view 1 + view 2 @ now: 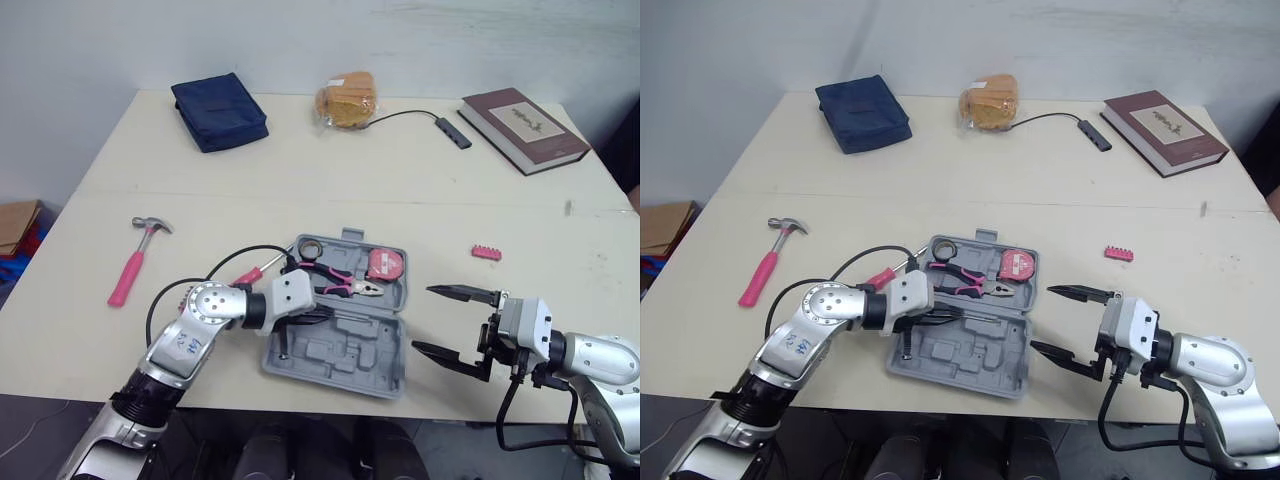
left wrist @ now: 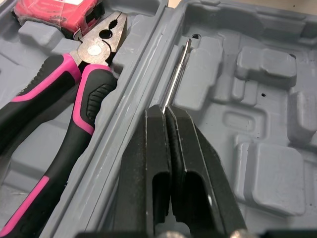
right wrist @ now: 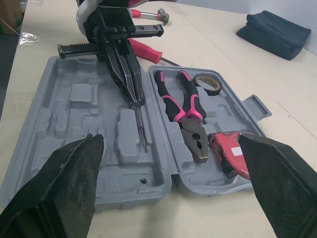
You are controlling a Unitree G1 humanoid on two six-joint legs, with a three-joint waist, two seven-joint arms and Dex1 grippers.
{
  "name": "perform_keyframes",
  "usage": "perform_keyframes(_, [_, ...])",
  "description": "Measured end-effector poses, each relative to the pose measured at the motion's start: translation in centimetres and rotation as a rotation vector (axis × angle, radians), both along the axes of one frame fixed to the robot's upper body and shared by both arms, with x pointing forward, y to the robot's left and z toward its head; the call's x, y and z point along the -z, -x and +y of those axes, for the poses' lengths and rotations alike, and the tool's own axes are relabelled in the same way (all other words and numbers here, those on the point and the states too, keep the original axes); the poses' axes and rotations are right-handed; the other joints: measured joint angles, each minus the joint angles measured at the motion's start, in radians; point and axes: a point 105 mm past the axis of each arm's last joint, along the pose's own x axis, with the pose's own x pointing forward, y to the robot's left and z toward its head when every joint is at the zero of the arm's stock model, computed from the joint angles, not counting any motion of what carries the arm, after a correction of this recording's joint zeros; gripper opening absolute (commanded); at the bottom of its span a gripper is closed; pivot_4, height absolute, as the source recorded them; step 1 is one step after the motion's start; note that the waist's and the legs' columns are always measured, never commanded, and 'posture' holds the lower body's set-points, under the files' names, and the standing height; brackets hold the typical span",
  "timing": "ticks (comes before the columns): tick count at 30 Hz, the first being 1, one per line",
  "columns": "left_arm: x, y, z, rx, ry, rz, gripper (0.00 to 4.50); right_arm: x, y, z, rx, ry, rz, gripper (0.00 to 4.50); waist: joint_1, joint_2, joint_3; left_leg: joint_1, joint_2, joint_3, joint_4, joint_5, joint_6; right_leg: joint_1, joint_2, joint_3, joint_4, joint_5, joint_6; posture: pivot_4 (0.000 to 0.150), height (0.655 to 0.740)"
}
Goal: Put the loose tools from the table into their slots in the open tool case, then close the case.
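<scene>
Tool case (image 1: 350,365) open at the worktop's (image 1: 400,170) front edge; step in hand looks like seating a slim screwdriver (image 2: 177,74).
Head view: left gripper (image 1: 318,316) reaches into the front half; right gripper (image 1: 425,318) just beside the case, fingers wide apart, empty; hammer (image 1: 135,262), pink screwdriver (image 1: 250,272) and bit strip (image 1: 486,252) lie loose. Left wrist view: fingers (image 2: 153,163) clamped on the thin shaft, which lies along a moulded groove, across the hinge ridge from the pliers (image 2: 74,89). Right wrist view: shaft tip sits low in its recess, nothing obstructing. Next, likely: release, lift clear, fetch the hammer; left arm blocks closing.
</scene>
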Motion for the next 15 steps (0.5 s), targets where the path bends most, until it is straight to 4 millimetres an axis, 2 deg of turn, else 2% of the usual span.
perform_keyframes(4, [0.7,-0.1,-0.3,-0.075,-0.008,0.098,0.03,0.0,0.0,0.0,0.001,0.0,0.002,4.5,0.0,0.002,-0.009,0.002,0.0,0.0,0.0,-0.001,0.001,0.002,0.0,0.0,0.0,0.0,0.0,0.15,0.74])
perform_keyframes(10, [1.1,-0.1,-0.3,-0.105,-0.002,0.12,0.03,0.2,0.1,-0.1,0.012,-0.003,0.009,4.5,0.0,0.005,-0.014,0.011,0.004,0.0,0.0,-0.008,0.003,0.012,-0.002,0.001,-0.004,-0.001,-0.002,0.15,0.74])
perform_keyframes(15, [0.7,-0.1,-0.4,-0.094,0.151,0.11,0.03,0.2,0.2,-0.6,0.032,0.001,0.009,4.5,0.001,0.006,-0.013,0.013,0.006,-0.002,0.0,-0.011,0.001,0.014,-0.002,0.004,-0.005,-0.003,-0.005,0.15,0.74])
